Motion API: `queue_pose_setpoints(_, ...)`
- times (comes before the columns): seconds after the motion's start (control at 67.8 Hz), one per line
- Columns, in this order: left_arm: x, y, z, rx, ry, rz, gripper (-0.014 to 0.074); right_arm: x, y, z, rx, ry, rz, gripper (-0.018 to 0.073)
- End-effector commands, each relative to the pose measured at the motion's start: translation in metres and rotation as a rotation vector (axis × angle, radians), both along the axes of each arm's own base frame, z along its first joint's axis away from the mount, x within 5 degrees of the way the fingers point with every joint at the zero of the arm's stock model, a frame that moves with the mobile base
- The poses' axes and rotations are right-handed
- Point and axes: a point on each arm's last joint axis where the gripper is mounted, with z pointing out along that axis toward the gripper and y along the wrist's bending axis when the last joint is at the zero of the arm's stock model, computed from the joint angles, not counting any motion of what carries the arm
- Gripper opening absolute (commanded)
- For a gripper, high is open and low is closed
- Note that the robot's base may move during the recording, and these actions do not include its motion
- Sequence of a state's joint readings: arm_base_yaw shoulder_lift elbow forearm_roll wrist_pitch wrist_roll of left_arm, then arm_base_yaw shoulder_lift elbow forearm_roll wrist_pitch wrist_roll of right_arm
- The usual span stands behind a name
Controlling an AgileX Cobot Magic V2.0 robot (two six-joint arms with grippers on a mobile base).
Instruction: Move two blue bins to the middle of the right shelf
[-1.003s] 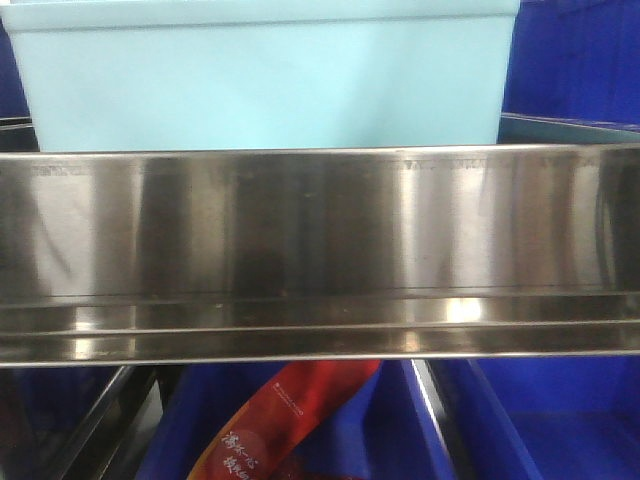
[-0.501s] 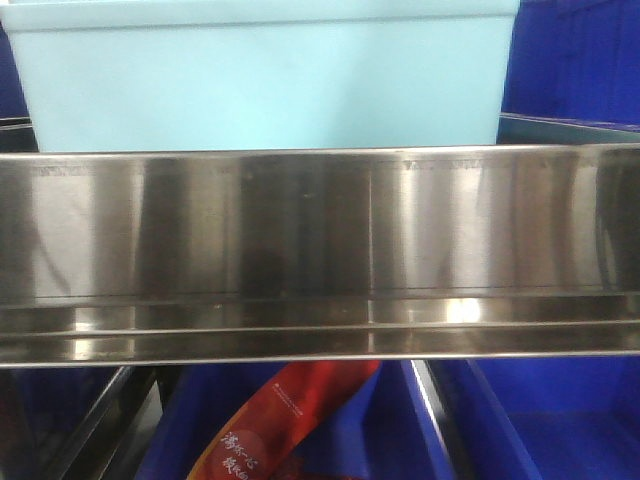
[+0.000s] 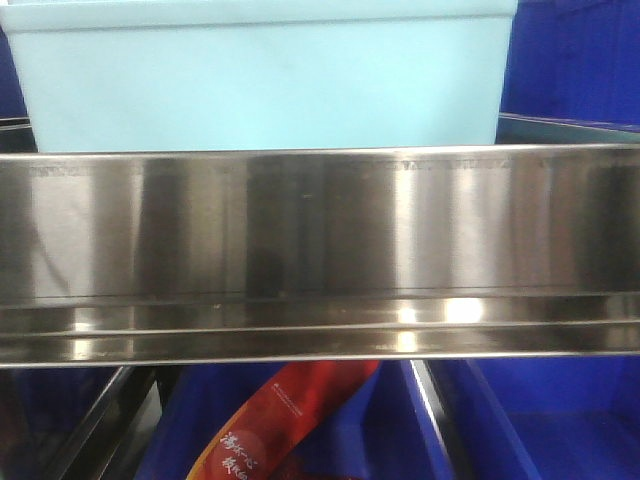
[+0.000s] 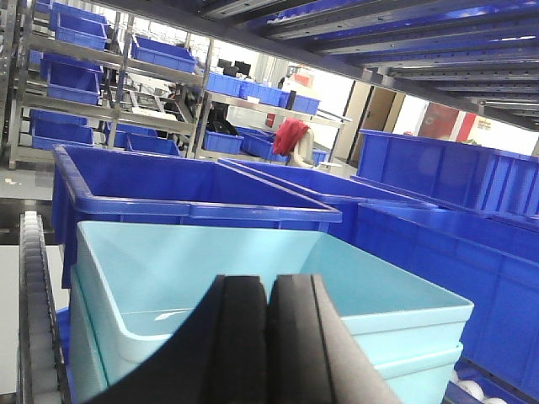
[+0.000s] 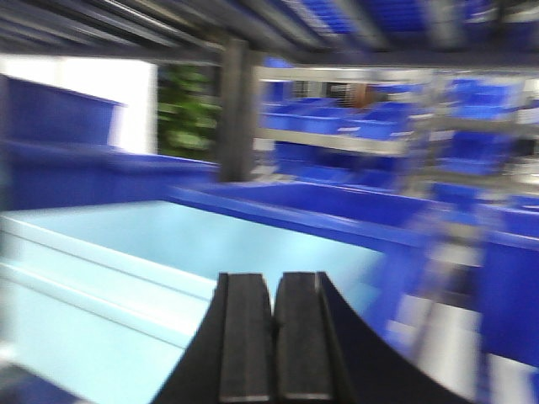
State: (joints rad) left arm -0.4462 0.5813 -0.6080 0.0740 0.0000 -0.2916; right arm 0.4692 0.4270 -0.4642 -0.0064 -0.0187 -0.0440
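Two pale blue bins (image 4: 278, 295), nested one inside the other, likely so they travel as a single load, fill the left wrist view's lower half. In the front view they sit behind the steel shelf lip (image 3: 320, 225). Both the left gripper (image 4: 269, 337) and right gripper (image 5: 274, 337) hover over the rims, jaws together, holding nothing.

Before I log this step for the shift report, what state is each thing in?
Two blue bins: nested, upright, empty as far as the insides show, behind the shelf lip.
Shelf lip: level, shiny.
Dark blue bin: upright, open-topped.
Left end effector: shut, gripping nothing.
Right end effector: shut, gripping nothing; view blurred.
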Motion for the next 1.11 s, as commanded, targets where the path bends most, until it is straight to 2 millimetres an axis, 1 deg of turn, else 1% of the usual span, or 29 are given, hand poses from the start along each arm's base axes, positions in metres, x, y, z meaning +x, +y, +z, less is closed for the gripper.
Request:
queue_pose_setpoints(0.0, -0.002, 0.000, 0.003, -0.005, -0.024, -0.006, -0.0111, -0.005, -0.012, -0.015, -0.015, 0.001, -0.105, -0.0163)
queue_pose_setpoints(0.088, -0.002, 0.000, 0.003, -0.005, -0.024, -0.006, -0.0111, -0.010, -0.024, -0.033, -0.028, 0.033, -0.221, -0.0163)
queue_pose_setpoints(0.221, -0.002, 0.000, 0.003, -0.005, -0.024, -0.006, -0.0111, -0.017, -0.034, -0.060, -0.040, 0.080, -0.336, -0.0163)
queue_pose_setpoints(0.28, -0.002, 0.000, 0.003, -0.005, -0.024, -0.006, -0.0111, -0.019, -0.036, -0.074, -0.043, 0.094, -0.359, -0.0163)
queue_pose_setpoints(0.516, -0.002, 0.000, 0.003, -0.005, -0.024, -0.006, -0.0111, -0.026, -0.038, -0.115, -0.042, 0.112, -0.388, -0.0163)
queue_pose_setpoints(0.619, -0.002, 0.000, 0.003, -0.005, -0.024, -0.006, -0.0111, -0.029, -0.039, -0.131, 0.032, 0.101, -0.388, -0.0163)
queue_pose_setpoints(0.678, -0.002, 0.000, 0.003, -0.005, -0.024, -0.006, -0.0111, -0.029, -0.039, -0.130, 0.039, 0.091, -0.388, -0.0163)
queue_pose_setpoints(0.708, -0.002, 0.000, 0.003, -0.005, -0.024, -0.006, -0.0111, -0.029, -0.039, -0.133, 0.021, 0.123, -0.388, -0.0163)
queue_pose_setpoints(0.811, -0.002, 0.000, 0.003, -0.007, -0.028, -0.006, -0.0111, -0.029, -0.039, -0.133, -0.014, 0.116, -0.393, -0.0163)
queue_pose_setpoints(1.091, -0.002, 0.000, 0.003, -0.006, -0.026, -0.006, -0.0111, -0.029, -0.039, -0.132, -0.001, 0.103, -0.392, -0.0163)
